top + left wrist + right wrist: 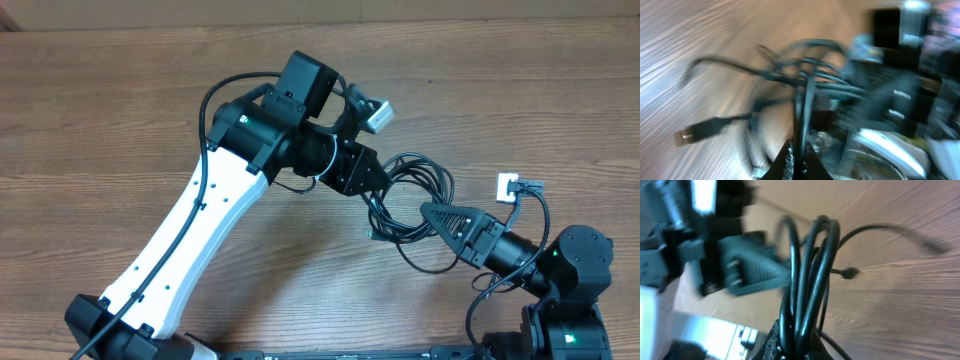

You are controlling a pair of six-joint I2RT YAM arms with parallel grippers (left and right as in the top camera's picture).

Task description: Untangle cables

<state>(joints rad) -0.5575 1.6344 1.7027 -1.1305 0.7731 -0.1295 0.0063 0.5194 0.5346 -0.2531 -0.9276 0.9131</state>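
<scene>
Currently, the cables (401,236) are entered as one lot: several thin black cords, gathered in overlapping loops. They are held above the wooden surface (120,90), right of its middle and toward the edge where the arm bases are mounted.

- The left end effector (372,188) is recorded at the side of the bundle facing the left edge. In the left wrist view, its fingers (790,162) are seen pressed together on a few upright strands.
- The right end effector (432,213) is recorded at the opposite side, pointed toward the left one. In the right wrist view, it is seen shut, with a thick sheaf of loops (810,280) at its fingers.
- A metal-tipped plug (687,136) is noted at a loose end, clear of the tangle.
- A second small plug (850,272) is noted just beside the held loops.
- The left wrist view is blurred, so finer detail cannot be told.
</scene>
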